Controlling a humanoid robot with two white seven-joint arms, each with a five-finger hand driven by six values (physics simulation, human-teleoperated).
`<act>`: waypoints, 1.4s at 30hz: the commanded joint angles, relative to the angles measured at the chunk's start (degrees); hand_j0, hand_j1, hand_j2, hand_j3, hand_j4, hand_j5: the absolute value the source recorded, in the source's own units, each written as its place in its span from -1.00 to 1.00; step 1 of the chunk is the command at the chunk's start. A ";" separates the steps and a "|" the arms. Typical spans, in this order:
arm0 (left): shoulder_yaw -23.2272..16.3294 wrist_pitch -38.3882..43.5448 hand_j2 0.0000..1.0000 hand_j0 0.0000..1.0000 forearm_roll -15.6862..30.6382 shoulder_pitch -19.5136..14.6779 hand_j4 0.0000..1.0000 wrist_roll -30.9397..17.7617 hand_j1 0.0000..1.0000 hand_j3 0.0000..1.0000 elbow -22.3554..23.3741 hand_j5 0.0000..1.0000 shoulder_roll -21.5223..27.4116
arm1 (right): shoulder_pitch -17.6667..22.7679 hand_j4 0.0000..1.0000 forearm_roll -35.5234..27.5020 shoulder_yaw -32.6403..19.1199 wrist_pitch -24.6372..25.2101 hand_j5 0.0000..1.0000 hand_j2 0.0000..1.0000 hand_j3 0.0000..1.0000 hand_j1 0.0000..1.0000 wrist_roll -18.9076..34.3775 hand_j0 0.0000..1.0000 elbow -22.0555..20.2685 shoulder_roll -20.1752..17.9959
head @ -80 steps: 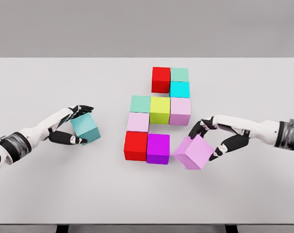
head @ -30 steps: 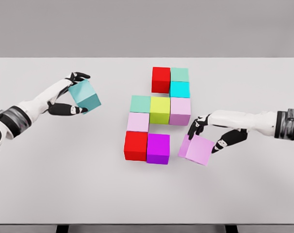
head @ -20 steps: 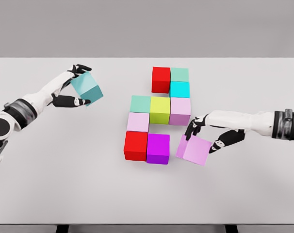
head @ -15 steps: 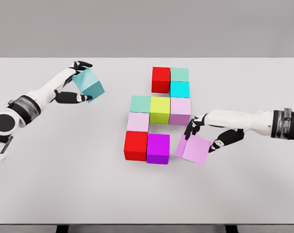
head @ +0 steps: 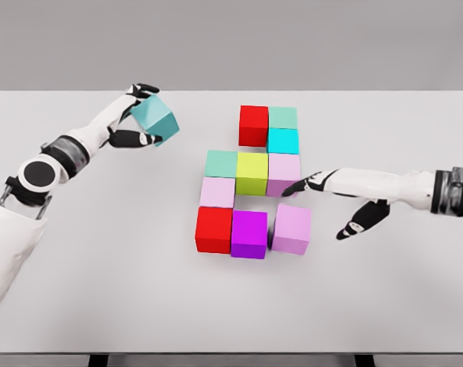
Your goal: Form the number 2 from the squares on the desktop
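On the pale grey desktop (head: 101, 290) a cluster of coloured cubes sits at the middle, arranged in rows. At the far end a red cube (head: 254, 125) stands beside a mint cube (head: 283, 117), with a cyan cube (head: 283, 141) just in front of the mint one. The middle row runs from a green cube (head: 221, 164) through a yellow-green cube (head: 252, 173) to a pale pink cube (head: 283, 174), which touches the cyan one behind it. Below the green cube lies a light pink cube (head: 217, 192), and the near row holds a second red cube (head: 214, 229), a magenta cube (head: 249, 233) and a lilac cube (head: 293, 228), all side by side and close together.

The right hand (head: 338, 200) hovers just right of the lilac cube, fingers spread and holding nothing; its index fingertip reaches toward the pale pink cube, and the thumb points down toward the table. Nothing lies between that hand and the cluster.

Well apart to the left, the left hand (head: 136, 116) is raised above the table's far left part, its fingers and thumb clamped around a teal cube (head: 154, 118) that is tilted on one corner. The open stretch of table between this cube and the far red cube is bare.
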 commanded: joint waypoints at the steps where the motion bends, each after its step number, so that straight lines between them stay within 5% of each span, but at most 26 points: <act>1: -0.13 0.51 -0.20 -0.20 -0.26 0.00 -0.20 0.13 -0.20 -0.20 1.72 -0.20 -1.22 | 0.00 1.00 -1.02 -2.24 -0.10 1.00 1.00 1.00 1.00 -0.02 1.00 0.05 -0.50; 6: -0.04 0.42 -0.21 -0.21 -0.26 -2.46 -0.21 0.13 -0.21 -0.21 5.85 -0.21 -3.42 | 1.23 1.00 -8.85 -0.32 1.39 1.00 1.00 1.00 1.00 -0.02 1.00 4.35 -2.17; 12: -0.04 0.34 -0.21 -0.21 -0.35 -4.83 -0.21 0.22 -0.21 -0.21 12.01 -0.21 -7.20 | 1.49 1.00 -9.82 4.34 2.62 1.00 1.00 1.00 1.00 -0.02 1.00 7.69 -2.09; 42: 0.22 0.43 -0.21 -0.21 -4.57 -13.80 -0.21 0.49 -0.21 -0.21 27.56 -0.21 -17.83 | 2.55 1.00 -11.05 6.01 2.27 1.00 1.00 1.00 1.00 -0.02 1.00 5.32 -1.47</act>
